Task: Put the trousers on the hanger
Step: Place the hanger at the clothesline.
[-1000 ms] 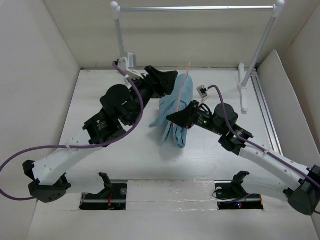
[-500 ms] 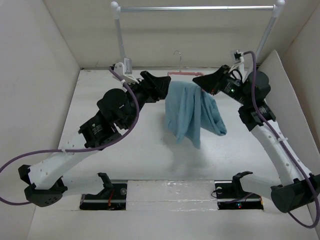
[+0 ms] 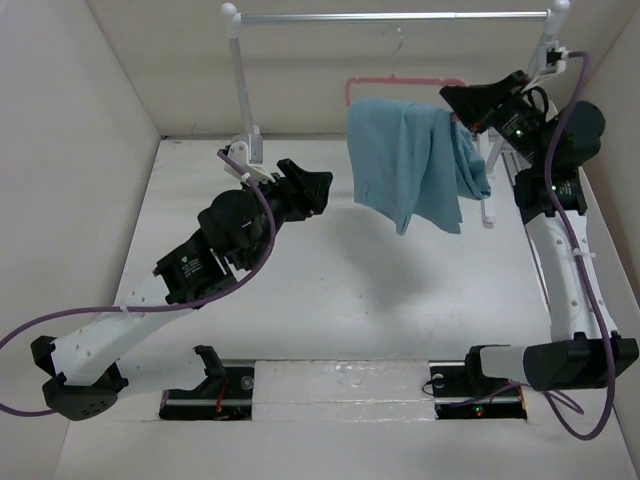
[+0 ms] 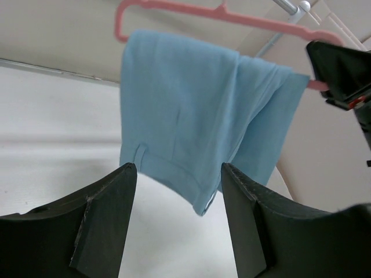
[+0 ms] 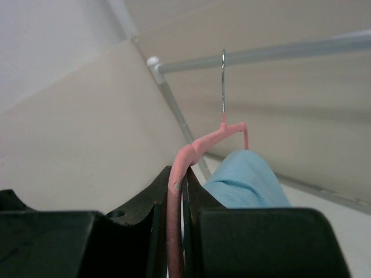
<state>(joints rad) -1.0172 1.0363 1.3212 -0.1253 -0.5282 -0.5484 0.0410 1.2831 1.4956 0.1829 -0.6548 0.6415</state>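
The light-blue trousers (image 3: 405,165) hang folded over the lower bar of the pink hanger (image 3: 400,80), held high in the air just below the rail. My right gripper (image 3: 455,105) is shut on the hanger's right end; in the right wrist view the pink hanger (image 5: 194,152) runs between the closed fingers, with the trousers (image 5: 246,182) beside them. The hanger's metal hook (image 5: 223,81) rises towards the rail. My left gripper (image 3: 322,185) is open and empty, low and left of the trousers (image 4: 191,110), which show through its jaws.
The silver-white garment rail (image 3: 390,17) spans the back on two upright posts (image 3: 240,80). White walls enclose the table (image 3: 330,300) on the left, right and back. A rail foot (image 3: 487,190) stands at the back right.
My right gripper has lifted the hanger with the trousers up and towards the rail. My left gripper stayed part open and drew back to the left.
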